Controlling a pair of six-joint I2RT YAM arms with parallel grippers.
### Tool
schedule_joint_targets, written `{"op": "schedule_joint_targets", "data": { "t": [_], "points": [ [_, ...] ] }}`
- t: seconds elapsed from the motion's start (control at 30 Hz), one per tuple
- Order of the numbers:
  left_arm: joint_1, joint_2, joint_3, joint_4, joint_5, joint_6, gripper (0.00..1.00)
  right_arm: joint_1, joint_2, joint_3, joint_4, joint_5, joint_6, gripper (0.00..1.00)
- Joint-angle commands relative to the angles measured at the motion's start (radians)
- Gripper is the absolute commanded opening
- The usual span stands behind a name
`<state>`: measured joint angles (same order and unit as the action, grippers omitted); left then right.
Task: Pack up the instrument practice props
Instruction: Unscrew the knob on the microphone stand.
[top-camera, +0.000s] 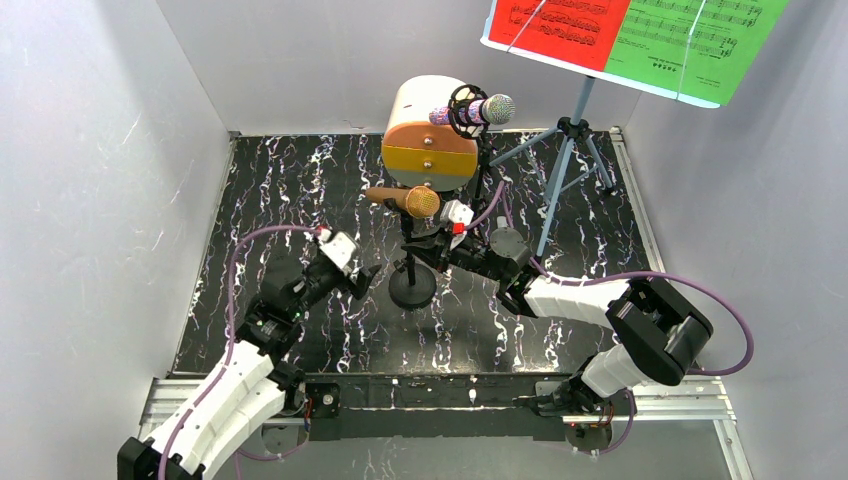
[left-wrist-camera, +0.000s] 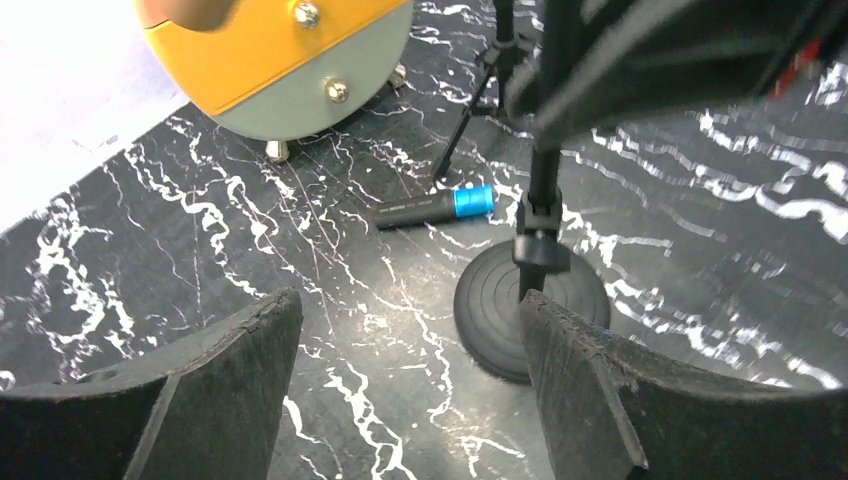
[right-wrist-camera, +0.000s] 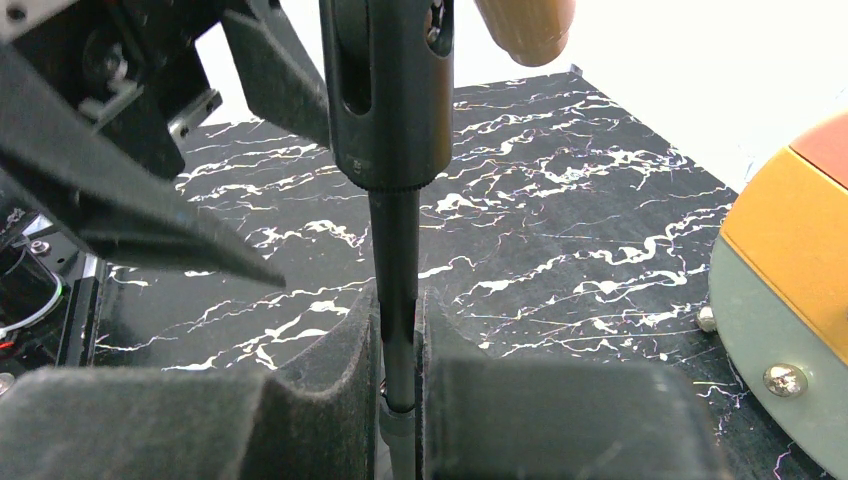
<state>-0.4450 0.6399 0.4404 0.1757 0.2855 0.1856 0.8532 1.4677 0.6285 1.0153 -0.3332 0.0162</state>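
The right pincer (right-wrist-camera: 398, 345) is clamped on the thin pole of the black mic stand (right-wrist-camera: 397, 250) holding the gold microphone (top-camera: 410, 201), while the left pincer (left-wrist-camera: 410, 350) gapes wide and empty near its round base (left-wrist-camera: 500, 300).

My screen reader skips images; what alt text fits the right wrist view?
The right gripper is shut on the thin black microphone stand pole, which stands upright above a black marbled table. An orange-and-grey cabinet shows at the right edge.
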Motion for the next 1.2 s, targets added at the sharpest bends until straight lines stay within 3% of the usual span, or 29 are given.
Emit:
{"op": "schedule_joint_targets", "data": {
  "t": [0.0,0.2,0.53,0.9,1.17],
  "points": [
    [-0.056,-0.046,-0.096,0.16,-0.019,0.274,0.8,0.024,0.02,-0.026,-0.139,-0.047,0.024,0.01],
    [-0.205,-0.006,-0.112,0.247,-0.151,0.461,0.82,0.024,0.023,-0.027,-0.132,-0.053,0.03,0.01],
    [-0.431,0.144,-0.169,0.403,-0.389,0.721,0.75,0.024,0.026,-0.028,-0.129,-0.053,0.033,0.01],
    [-0.488,0.213,-0.19,0.413,-0.447,0.766,0.63,0.024,0.036,-0.026,-0.119,-0.059,0.042,0.01],
    [-0.489,0.284,-0.164,0.435,-0.451,0.705,0.42,0.024,0.04,-0.026,-0.115,-0.06,0.045,0.01]
  ]
}}
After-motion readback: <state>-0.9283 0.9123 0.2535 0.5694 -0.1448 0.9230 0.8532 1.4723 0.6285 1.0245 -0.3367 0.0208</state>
